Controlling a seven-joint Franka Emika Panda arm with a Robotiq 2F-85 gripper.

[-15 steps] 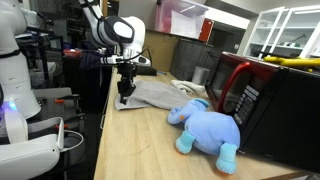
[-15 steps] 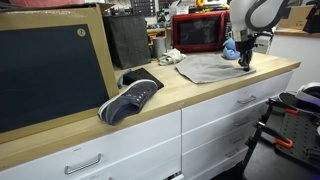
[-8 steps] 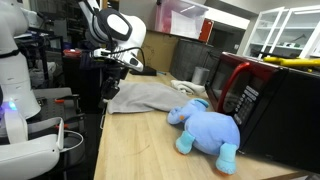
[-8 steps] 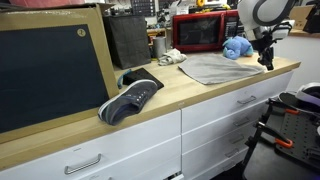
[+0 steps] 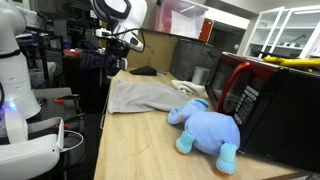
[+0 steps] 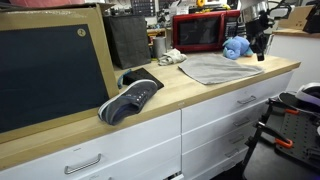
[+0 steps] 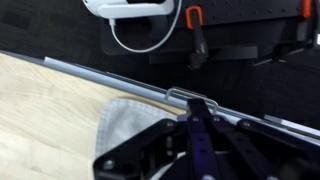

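claw (image 7: 197,104) over rumpled grey fabric cloth (image 7: 126,126)
fingers together, empty, so the cloth lies loose on the pale wooden counter (image 7: 50,100).

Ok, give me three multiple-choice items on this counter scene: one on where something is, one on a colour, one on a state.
1. The shoe lies: A on a chair; B on the counter by the black board; C on the floor.
2. The plush toy is: A green; B blue; C yellow.
3. The grey cloth is: A hanging in the air; B rolled into a ball; C spread on the counter.
Answers: B, it rests on the wood beside the board; B, its body is light blue; C, it lies flat, apart from the gripper.
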